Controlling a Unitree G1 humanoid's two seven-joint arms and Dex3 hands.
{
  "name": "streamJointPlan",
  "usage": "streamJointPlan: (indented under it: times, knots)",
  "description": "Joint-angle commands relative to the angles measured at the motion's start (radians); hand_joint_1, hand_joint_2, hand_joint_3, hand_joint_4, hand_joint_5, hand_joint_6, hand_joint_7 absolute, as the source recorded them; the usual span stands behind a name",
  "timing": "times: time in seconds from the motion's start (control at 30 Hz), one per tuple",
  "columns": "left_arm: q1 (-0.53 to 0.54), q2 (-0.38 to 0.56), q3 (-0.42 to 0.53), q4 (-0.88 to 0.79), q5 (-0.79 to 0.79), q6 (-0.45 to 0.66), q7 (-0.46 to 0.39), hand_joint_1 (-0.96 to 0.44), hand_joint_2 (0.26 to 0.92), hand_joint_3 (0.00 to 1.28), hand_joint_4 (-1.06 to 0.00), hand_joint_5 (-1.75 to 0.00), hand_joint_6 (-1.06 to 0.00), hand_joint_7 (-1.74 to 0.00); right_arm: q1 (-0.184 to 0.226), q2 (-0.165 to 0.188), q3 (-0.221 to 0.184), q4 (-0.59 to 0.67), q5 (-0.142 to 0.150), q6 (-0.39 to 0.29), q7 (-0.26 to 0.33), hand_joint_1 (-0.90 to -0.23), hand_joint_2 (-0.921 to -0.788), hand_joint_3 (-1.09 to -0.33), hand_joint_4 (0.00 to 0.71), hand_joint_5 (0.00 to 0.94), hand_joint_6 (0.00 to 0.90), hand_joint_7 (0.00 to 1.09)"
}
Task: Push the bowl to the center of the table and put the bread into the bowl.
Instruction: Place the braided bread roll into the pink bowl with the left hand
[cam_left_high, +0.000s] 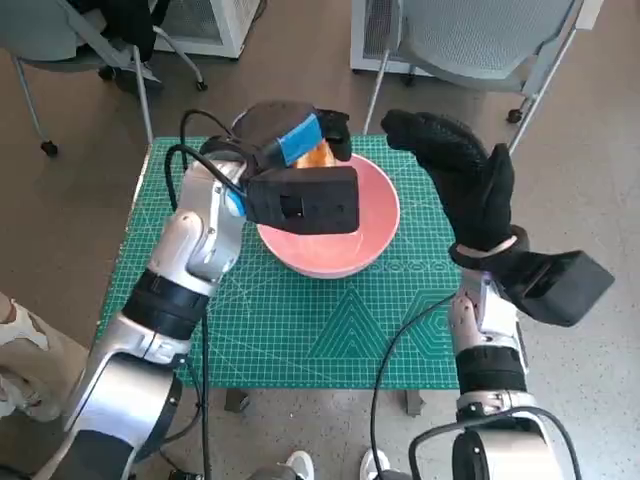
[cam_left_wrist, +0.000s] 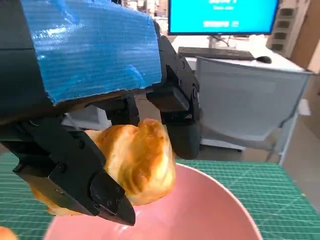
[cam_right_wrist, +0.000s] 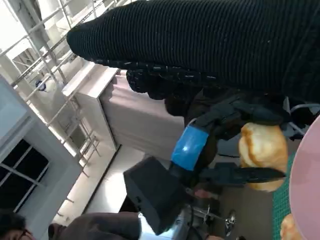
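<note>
Left wrist view shows the blue-taped black left hand (cam_left_wrist: 95, 125) pinching the golden flaky bread roll (cam_left_wrist: 132, 162) just over the far rim of the pink round bowl (cam_left_wrist: 210, 210) mid-mat, so I'd nudge inward before releasing, while the gloved right hand (cam_left_high: 465, 175) hangs spread and empty.

Pink bowl (cam_left_high: 375, 215), golden-brown bread (cam_left_wrist: 137, 162), green grid-lined mat (cam_left_high: 330, 330) — blue-taped black left robot hand (cam_left_high: 300, 140)
</note>
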Motion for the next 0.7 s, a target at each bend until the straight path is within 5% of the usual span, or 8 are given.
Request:
streamJointPlan:
  times: [0.03, 0.07, 0.13, 0.17, 0.27, 0.37, 0.7]
  knots:
    - [-0.04, -0.01, 0.014, 0.038, -0.042, -0.049, 0.031, 0.0, 0.916, 0.11, -0.7, -1.21, -0.55, -1.18, 0.0, 0.006, -0.003, 0.015, 0.007, 0.015, 0.009, -0.658, -0.921, -0.887, 0.09, 0.002, -0.001, 0.29]
    - [-0.039, -0.012, 0.016, 0.041, -0.053, -0.055, 0.028, 0.0, 0.918, 0.13, -0.68, -1.23, -0.51, -1.22, 0.0, 0.006, -0.003, 0.015, 0.007, 0.015, 0.008, -0.658, -0.921, -0.886, 0.089, 0.001, -0.001, 0.29]
    - [-0.035, -0.013, 0.018, 0.041, -0.068, -0.06, 0.018, 0.17, 0.919, 0.19, -0.58, -1.33, -0.42, -1.01, 0.0, 0.006, -0.003, 0.014, 0.006, 0.015, 0.007, -0.659, -0.921, -0.885, 0.088, 0.001, -0.001, 0.29]
    - [-0.033, -0.012, 0.017, 0.039, -0.075, -0.056, -0.001, 0.1, 0.866, 0.18, -0.44, -1.01, -0.36, -0.82, -0.002, 0.005, -0.004, 0.015, 0.005, 0.015, 0.006, -0.659, -0.921, -0.885, 0.087, 0.0, -0.001, 0.29]
    - [-0.031, -0.006, 0.009, 0.03, -0.087, -0.041, -0.043, -0.09, 0.787, 0.11, -0.24, -0.35, -0.25, -0.4, -0.004, 0.005, -0.005, 0.016, 0.004, 0.015, 0.004, -0.659, -0.921, -0.886, 0.087, 0.0, -0.001, 0.3]
    - [-0.033, 0.002, 0.005, 0.017, -0.096, -0.027, -0.085, -0.24, 0.756, 0.07, -0.13, -0.12, -0.21, -0.23, -0.001, 0.004, -0.005, 0.01, 0.003, 0.017, 0.003, -0.66, -0.921, -0.887, 0.087, 0.0, -0.001, 0.3]
    - [-0.008, 0.03, 0.0, -0.041, -0.075, -0.043, -0.112, -0.42, 0.752, 0.03, 0.0, 0.0, -0.16, -0.1, 0.0, 0.002, -0.004, 0.006, -0.005, 0.014, -0.006, -0.66, -0.921, -0.887, 0.087, 0.0, -0.001, 0.3]
